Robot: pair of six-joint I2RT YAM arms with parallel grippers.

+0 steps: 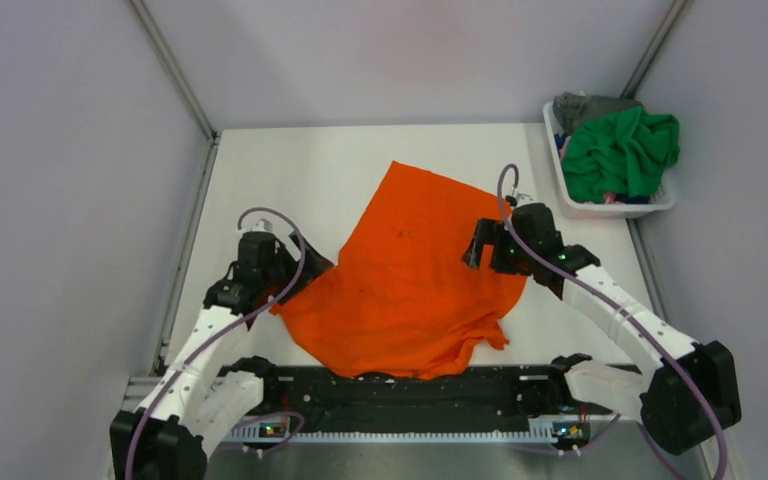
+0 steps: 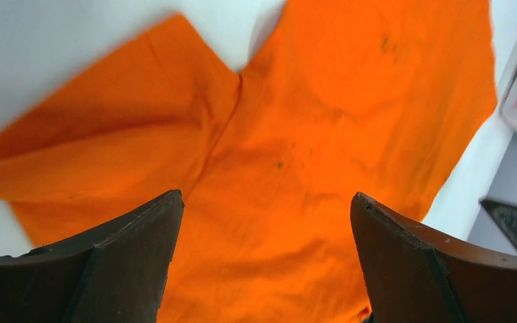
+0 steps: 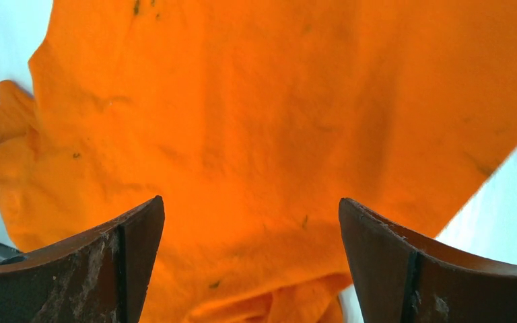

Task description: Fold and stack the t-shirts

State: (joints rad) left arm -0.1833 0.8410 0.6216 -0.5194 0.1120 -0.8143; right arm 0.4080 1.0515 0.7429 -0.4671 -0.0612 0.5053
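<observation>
The left claw [image 2: 266, 202] is standing wide open, its two dark fingers [image 2: 121, 262] spread far apart with nothing gripped between them. It is looking down on the orange t-shirt [image 1: 410, 275] where a sleeve is branching off from the body. The right claw [image 3: 250, 205] is gaping just as wide and is likewise holding nothing, its fingers framing the speckled orange cloth and a rumpled fold at the near edge. From above, the left arm is reaching forward from its base with the elbow bent, its claw sitting at the shirt's left edge. The right arm is bending in from the right, its claw lying over the shirt's right edge. Whether either set of fingertips is touching the cloth is hard to tell; they seem to be hanging just above it. The orange t-shirt is lying spread and wrinkled in the middle of the white worktop [image 1: 290, 170], between the two claws, its near hem reaching the black rail [image 1: 410, 400] by the arm bases. At the far right corner a white basket [image 1: 615, 208] is holding a bunched green t-shirt [image 1: 620, 150] and a grey t-shirt [image 1: 585, 105] behind it.
</observation>
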